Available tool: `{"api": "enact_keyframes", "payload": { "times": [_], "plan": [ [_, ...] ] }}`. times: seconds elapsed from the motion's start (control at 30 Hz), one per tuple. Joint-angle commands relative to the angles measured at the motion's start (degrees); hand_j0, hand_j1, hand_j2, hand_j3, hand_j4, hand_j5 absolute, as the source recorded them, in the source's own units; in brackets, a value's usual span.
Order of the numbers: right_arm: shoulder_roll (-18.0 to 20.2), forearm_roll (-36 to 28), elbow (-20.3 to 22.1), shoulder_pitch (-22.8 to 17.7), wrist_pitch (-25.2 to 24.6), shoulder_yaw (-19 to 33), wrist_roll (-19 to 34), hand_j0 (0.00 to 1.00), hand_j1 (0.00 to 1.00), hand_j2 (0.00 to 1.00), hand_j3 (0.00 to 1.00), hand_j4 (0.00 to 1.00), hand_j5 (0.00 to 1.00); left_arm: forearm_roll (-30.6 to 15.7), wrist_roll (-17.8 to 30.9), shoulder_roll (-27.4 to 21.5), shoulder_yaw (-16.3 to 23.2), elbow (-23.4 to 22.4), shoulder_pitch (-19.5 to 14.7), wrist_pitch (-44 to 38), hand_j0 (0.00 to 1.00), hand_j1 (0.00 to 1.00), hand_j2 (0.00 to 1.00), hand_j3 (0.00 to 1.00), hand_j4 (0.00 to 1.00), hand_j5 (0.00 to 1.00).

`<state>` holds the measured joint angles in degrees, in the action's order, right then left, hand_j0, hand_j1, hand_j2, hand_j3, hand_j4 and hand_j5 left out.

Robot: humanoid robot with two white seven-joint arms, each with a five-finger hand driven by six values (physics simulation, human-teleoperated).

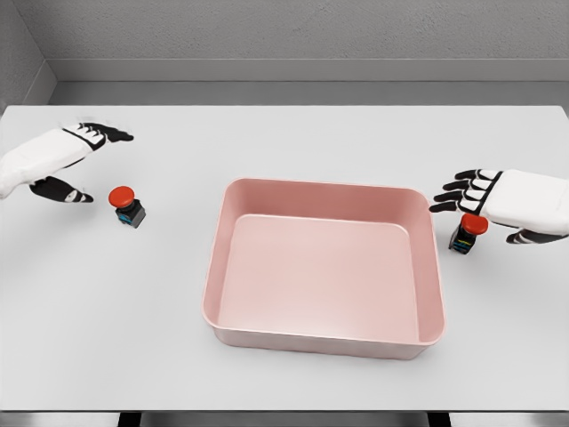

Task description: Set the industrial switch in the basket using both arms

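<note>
Two industrial switches with red mushroom caps and dark bodies stand on the white table. One switch (127,206) is left of the pink basket (313,195). My left hand (89,160) hovers just left of it, fingers spread, thumb low, holding nothing. The other switch (468,232) stands just right of the basket. My right hand (467,200) reaches in from the right edge, with its black fingertips (449,196) extended above and beside the red cap, not closed around it.
The basket is a shallow pink rectangular tub with nothing in it, in the table's middle. The table's front edge (284,411) runs along the bottom; a grey wall stands behind.
</note>
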<state>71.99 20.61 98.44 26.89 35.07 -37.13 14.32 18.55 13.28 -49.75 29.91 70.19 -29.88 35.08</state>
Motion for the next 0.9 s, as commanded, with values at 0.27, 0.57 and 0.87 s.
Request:
{"api": "enact_keyframes", "payload": {
  "times": [0.27, 0.57, 0.87],
  "plan": [
    [-3.1, -0.2, -9.8, 0.1, -0.1, 0.4, -0.3, 1.00, 1.00, 1.00, 1.00, 1.00, 1.00, -0.4, 1.5, -0.1, 0.7, -0.2, 0.0, -0.1, 1.00, 1.00, 1.00, 1.00, 1.00, 1.00],
    [-10.6, 0.3, -19.3, 0.1, -0.1, -0.1, 0.0, 0.93, 0.93, 0.93, 0.93, 0.93, 0.93, -0.4, 1.5, 0.1, 2.4, -0.2, -0.1, -0.1, 1.00, 1.00, 1.00, 1.00, 1.00, 1.00],
    [-12.5, 0.7, -23.8, -0.5, -0.1, -0.3, -0.1, 0.90, 0.90, 0.90, 0.90, 0.90, 0.90, -0.4, 1.5, 2.1, 4.3, 0.5, -1.0, -0.1, 1.00, 1.00, 1.00, 1.00, 1.00, 1.00]
  ]
}}
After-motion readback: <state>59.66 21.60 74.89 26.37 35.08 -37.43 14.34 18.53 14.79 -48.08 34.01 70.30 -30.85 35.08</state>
